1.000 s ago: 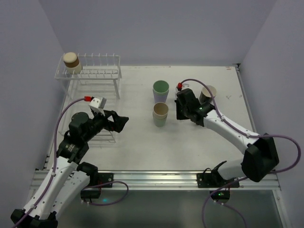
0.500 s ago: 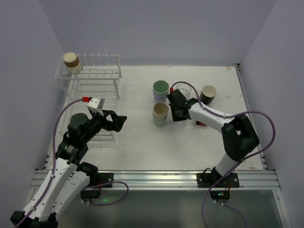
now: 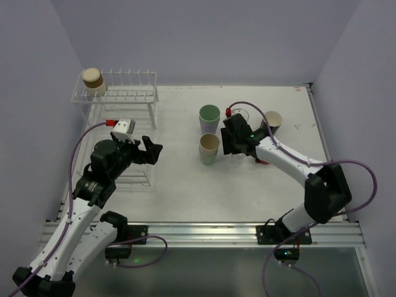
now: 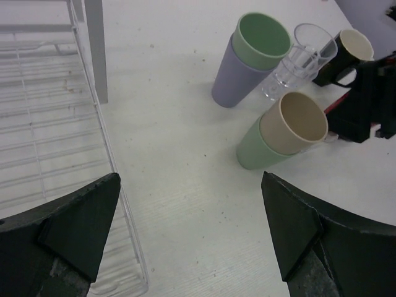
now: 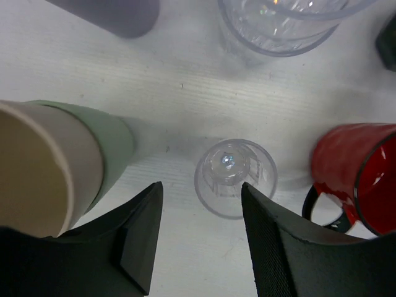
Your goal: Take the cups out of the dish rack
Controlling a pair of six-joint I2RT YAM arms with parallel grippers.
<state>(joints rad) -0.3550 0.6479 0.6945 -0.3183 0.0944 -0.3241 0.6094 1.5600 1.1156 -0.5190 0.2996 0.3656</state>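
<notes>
left gripper (image 4: 189,177) fingers wide apart and empty, right gripper (image 5: 201,185) fingers partly apart with a small clear glass (image 5: 235,176) standing between them, red cup (image 5: 352,161) at its three o'clock, dish rack (image 3: 117,93) far at ten o'clock, tan cup (image 3: 93,79) on top

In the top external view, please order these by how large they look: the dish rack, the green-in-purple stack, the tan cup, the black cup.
1. dish rack, by far the largest.
2. green-in-purple stack.
3. tan cup and black cup look about alike; I would not rank them.
</notes>
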